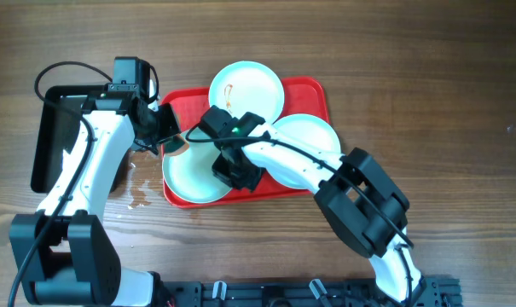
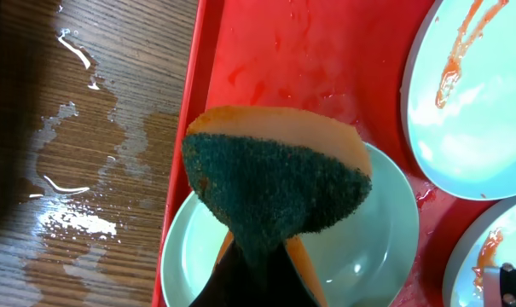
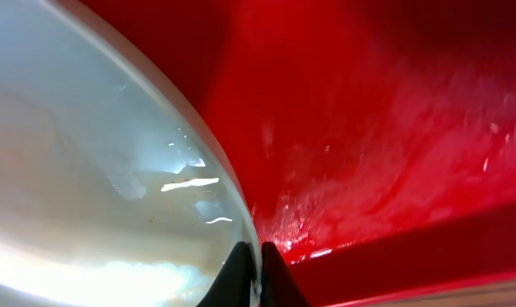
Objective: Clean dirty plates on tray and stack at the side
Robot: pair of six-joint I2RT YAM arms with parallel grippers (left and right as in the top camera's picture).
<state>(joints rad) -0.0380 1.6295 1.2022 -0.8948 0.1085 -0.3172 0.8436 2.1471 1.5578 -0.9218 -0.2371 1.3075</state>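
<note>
Three pale plates lie on the red tray (image 1: 313, 89). The far plate (image 1: 246, 88) (image 2: 471, 94) has orange-red sauce smears. The right plate (image 1: 309, 135) (image 2: 496, 247) shows a smear at its edge. My right gripper (image 1: 234, 170) (image 3: 258, 260) is shut on the rim of the near-left plate (image 1: 189, 175) (image 3: 87, 170), one finger on each side of the rim. My left gripper (image 1: 171, 130) (image 2: 259, 256) is shut on a green-and-orange sponge (image 2: 275, 179), held just above that same plate (image 2: 368, 247), green side facing the camera.
A black pan (image 1: 49, 128) lies on the wooden table left of the tray, partly under my left arm. Water puddles (image 1: 138, 188) (image 2: 70, 213) wet the table beside the tray's left rim. The tray floor (image 3: 368, 128) is wet.
</note>
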